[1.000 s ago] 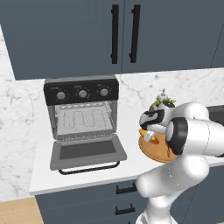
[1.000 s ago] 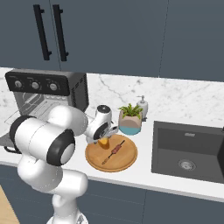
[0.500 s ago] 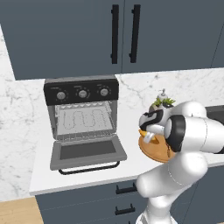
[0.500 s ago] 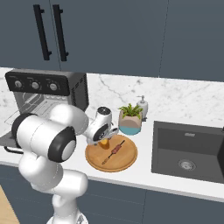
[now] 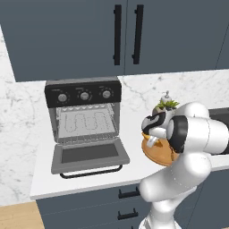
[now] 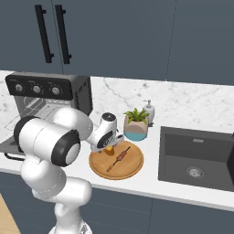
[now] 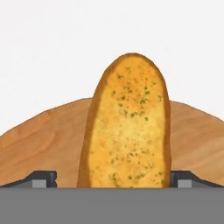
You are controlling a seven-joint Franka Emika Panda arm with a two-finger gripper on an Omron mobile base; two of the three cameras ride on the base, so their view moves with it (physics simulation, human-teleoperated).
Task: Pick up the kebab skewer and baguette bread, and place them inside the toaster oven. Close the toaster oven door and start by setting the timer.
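The baguette bread (image 7: pixel 127 127) lies on a round wooden plate (image 6: pixel 103 165), golden with green flecks. My gripper (image 7: pixel 113 179) hangs right over it, open, one dark fingertip (image 7: pixel 41 177) on each side of the loaf and neither touching it. In the right base view the gripper (image 6: pixel 109 147) points down at the plate's back left, and the kebab skewer (image 6: pixel 119 157) lies beside it toward the plate's middle. The toaster oven (image 5: pixel 82 96) stands to the left on the counter, its door (image 5: pixel 89 154) dropped flat open and a wire rack showing inside.
Behind the plate stand a potted plant (image 6: pixel 136 128) and a soap dispenser (image 6: pixel 148 112). A dark sink (image 6: pixel 196 157) lies to the right. Dark cabinets hang above the marble counter. Bare counter separates the oven door from the plate.
The hand has eased slightly lower over the baguette. Its jaws stay open, and the bread and skewer have not moved.
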